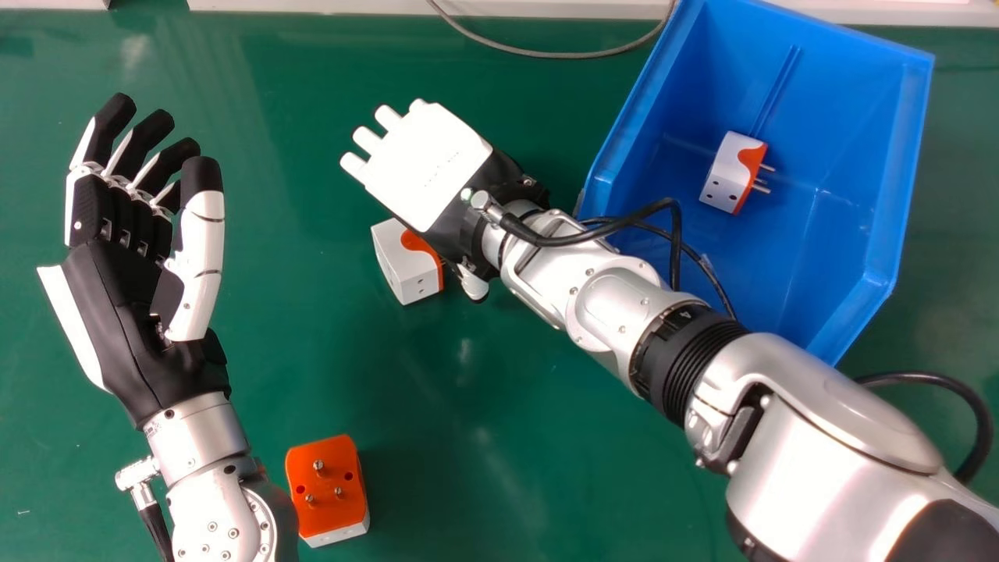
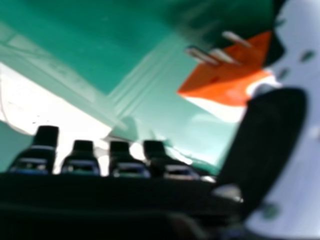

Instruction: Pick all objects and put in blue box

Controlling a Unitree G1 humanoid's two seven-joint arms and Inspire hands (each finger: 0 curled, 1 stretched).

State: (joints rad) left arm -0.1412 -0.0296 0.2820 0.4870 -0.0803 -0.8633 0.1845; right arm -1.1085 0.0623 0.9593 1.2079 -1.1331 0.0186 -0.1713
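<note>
Now the right hand (image 1: 433, 168) is open and empty by one adapter (image 1: 406, 265) left of centre, another adapter (image 1: 326, 480) lower left, a third adapter (image 1: 726, 173) in the upper-right box (image 1: 858, 125), left hand (image 1: 117, 312) relaxed far left.

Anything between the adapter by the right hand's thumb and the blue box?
Yes: seen from the head, the right hand's own wrist and silver forearm cross the straight path from that adapter to the blue box, and the box's side wall stands there too.
</note>
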